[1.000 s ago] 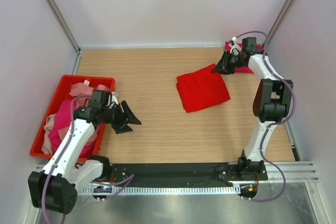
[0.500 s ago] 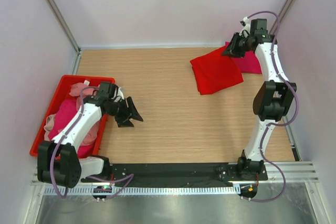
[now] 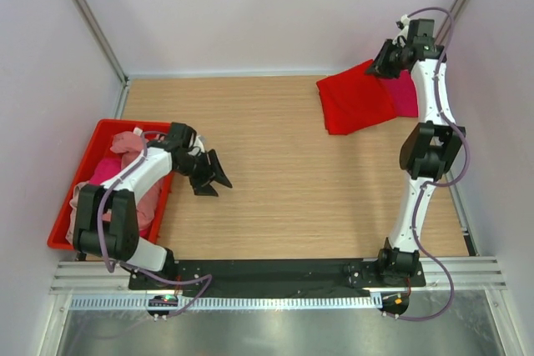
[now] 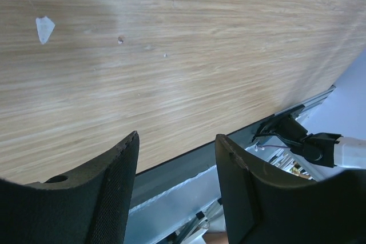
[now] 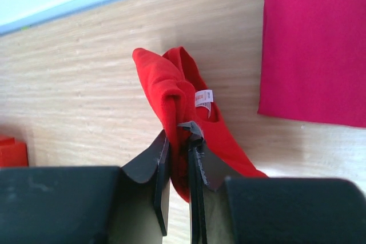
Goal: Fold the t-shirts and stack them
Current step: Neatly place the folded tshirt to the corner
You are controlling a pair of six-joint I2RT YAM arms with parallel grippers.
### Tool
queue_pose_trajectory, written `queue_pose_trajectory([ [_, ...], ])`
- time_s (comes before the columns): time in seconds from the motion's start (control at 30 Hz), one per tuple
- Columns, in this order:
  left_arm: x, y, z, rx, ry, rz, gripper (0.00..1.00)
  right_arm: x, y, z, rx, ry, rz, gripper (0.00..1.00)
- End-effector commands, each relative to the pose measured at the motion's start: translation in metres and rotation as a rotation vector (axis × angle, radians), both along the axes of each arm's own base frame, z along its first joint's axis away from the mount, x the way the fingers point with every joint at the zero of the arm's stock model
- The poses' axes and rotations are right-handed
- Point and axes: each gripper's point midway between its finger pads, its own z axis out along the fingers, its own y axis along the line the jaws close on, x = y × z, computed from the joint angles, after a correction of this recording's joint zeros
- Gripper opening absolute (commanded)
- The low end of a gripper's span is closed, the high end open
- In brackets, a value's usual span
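Observation:
A folded bright red t-shirt (image 3: 357,102) hangs from my right gripper (image 3: 385,64) at the back right, its lower part draping onto the table. The right wrist view shows the jaws (image 5: 178,136) shut on a bunched edge of the red t-shirt (image 5: 169,87), its white label showing. A flat magenta t-shirt (image 3: 407,94) lies beside it by the right wall, partly hidden by the red one in the top view, and appears in the wrist view as magenta t-shirt (image 5: 314,44). My left gripper (image 3: 214,174) hovers open over bare wood just right of the bin, nothing between its fingers (image 4: 117,187).
A red plastic bin (image 3: 106,128) at the left holds a pale pink shirt (image 3: 125,141) and a magenta one (image 3: 103,176), both crumpled. Walls close in the table at back, left and right. A black rail (image 3: 275,271) runs along the near edge.
My right gripper has carried the red t-shirt from mid-table back and to the right, beside the magenta one. The left gripper has shifted slightly right, still open.

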Motion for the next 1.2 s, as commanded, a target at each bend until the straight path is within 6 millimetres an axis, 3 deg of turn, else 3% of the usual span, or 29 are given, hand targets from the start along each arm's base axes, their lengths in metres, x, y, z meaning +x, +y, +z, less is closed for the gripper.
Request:
queue_pose_trajectory([
  [0.0, 0.018, -0.010, 0.010, -0.052, -0.074, -0.021, 0.57, 0.017, -0.008, 0.053, -0.004, -0.137, -0.046, 0.01],
  [0.3, 0.025, -0.018, 0.011, -0.101, -0.081, -0.039, 0.56, 0.037, -0.018, 0.073, 0.079, -0.201, -0.127, 0.01],
  [0.63, 0.027, -0.020, 0.004, -0.106, -0.059, -0.052, 0.56, 0.024, -0.031, 0.106, 0.092, -0.247, -0.139, 0.01],
  [0.87, 0.024, -0.020, 0.001, -0.110, -0.044, -0.059, 0.56, 0.016, -0.039, 0.103, 0.083, -0.219, -0.122, 0.01],
  [1.17, 0.026, -0.021, 0.001, -0.114, -0.040, -0.068, 0.56, 0.022, -0.047, 0.103, 0.084, -0.239, -0.135, 0.01],
])
